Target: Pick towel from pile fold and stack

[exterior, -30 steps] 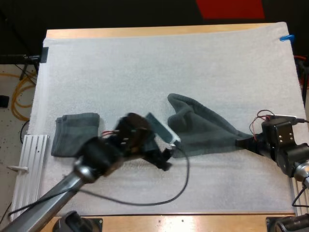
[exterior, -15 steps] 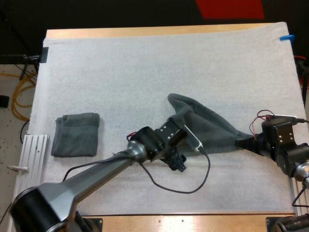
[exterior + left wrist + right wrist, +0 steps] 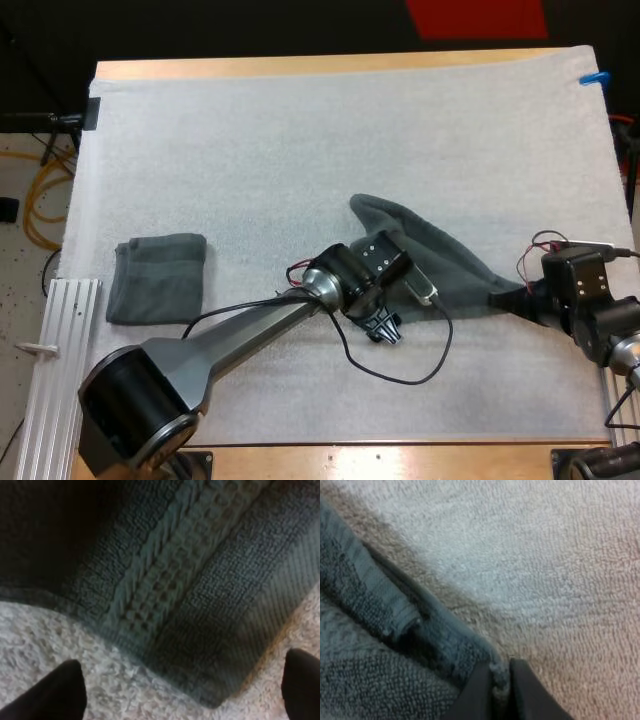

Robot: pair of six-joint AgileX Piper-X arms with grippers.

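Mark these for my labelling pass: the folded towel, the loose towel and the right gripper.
folded towel (image 3: 157,278), high view, middle of its top face.
loose towel (image 3: 450,265), high view, its flat middle.
right gripper (image 3: 497,296), high view, fingertips pinching the loose towel's corner.

A white mat covered the wooden table. At eight o'clock a ribbed metal rail lay just beside the mat's edge; yellow cables coiled on the floor at nine o'clock.

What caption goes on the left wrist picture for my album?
Open left gripper hovers over the towel corner on the white mat.
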